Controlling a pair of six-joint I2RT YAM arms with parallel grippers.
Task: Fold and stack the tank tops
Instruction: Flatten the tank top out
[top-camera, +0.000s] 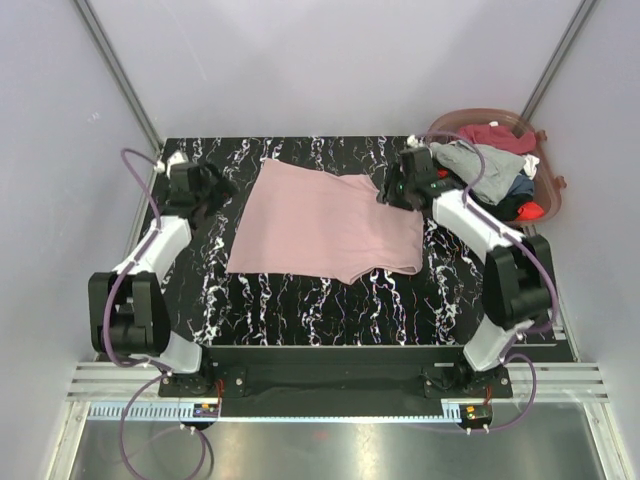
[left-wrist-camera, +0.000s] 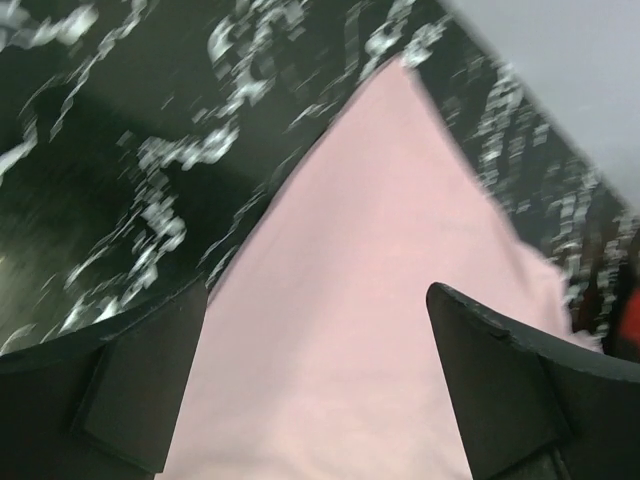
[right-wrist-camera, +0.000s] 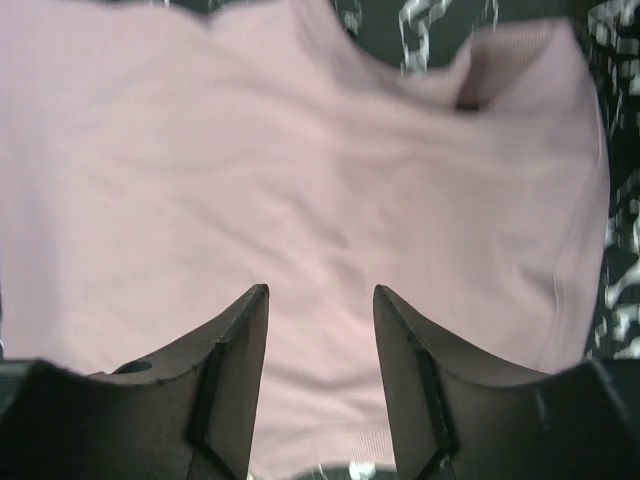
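Observation:
A dusty pink tank top (top-camera: 325, 225) lies spread flat on the black marbled table (top-camera: 300, 305). My left gripper (top-camera: 213, 186) hovers just off its far left corner, jaws wide open and empty. In the left wrist view the pink cloth (left-wrist-camera: 370, 260) lies below the left gripper (left-wrist-camera: 318, 290). My right gripper (top-camera: 394, 190) is over the top's far right corner, open with nothing between its fingers. The right wrist view has the right gripper (right-wrist-camera: 320, 290) above the pink cloth (right-wrist-camera: 300, 170). More tank tops, grey (top-camera: 480, 160), maroon (top-camera: 505, 135), black (top-camera: 507, 208) and red (top-camera: 533, 211), are heaped in the basket.
The round brownish basket (top-camera: 553, 190) stands at the table's far right corner, close behind the right arm. White walls and metal rails enclose the table on three sides. Bare tabletop shows in front of the pink top.

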